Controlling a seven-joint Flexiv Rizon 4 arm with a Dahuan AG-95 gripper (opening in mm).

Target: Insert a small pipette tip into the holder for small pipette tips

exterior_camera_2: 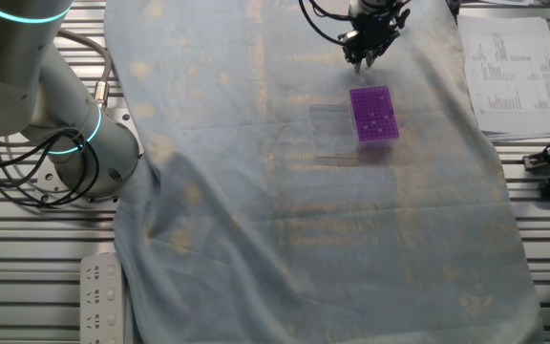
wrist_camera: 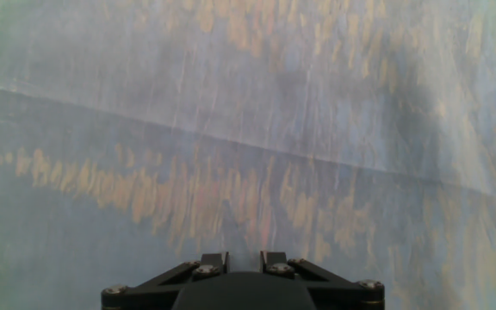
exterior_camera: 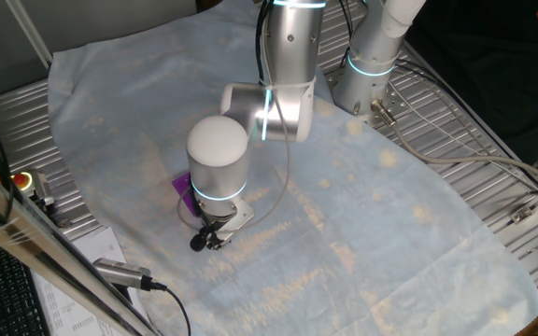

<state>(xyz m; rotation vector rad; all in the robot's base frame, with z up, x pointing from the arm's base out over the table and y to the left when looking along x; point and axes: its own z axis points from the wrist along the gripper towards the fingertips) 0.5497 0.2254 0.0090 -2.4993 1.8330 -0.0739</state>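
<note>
Claw [exterior_camera_2: 363,63] hovers just beside purple holder [exterior_camera_2: 371,114], near the surface's edge. Can't tell if it grips a tip. Center over one hole, descend vertical, slow.

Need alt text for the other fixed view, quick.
A flat purple block with a grid of dark holes sits on a pale blue cloth-covered table. The black end effector hangs just beyond it, apart; the arm's silver base stands left.

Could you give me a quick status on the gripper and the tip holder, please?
Gripper low over the cloth, beside the holder, jaw state unclear. Purple holder for small pipette tips upright on the cloth. No tip discernible.
</note>
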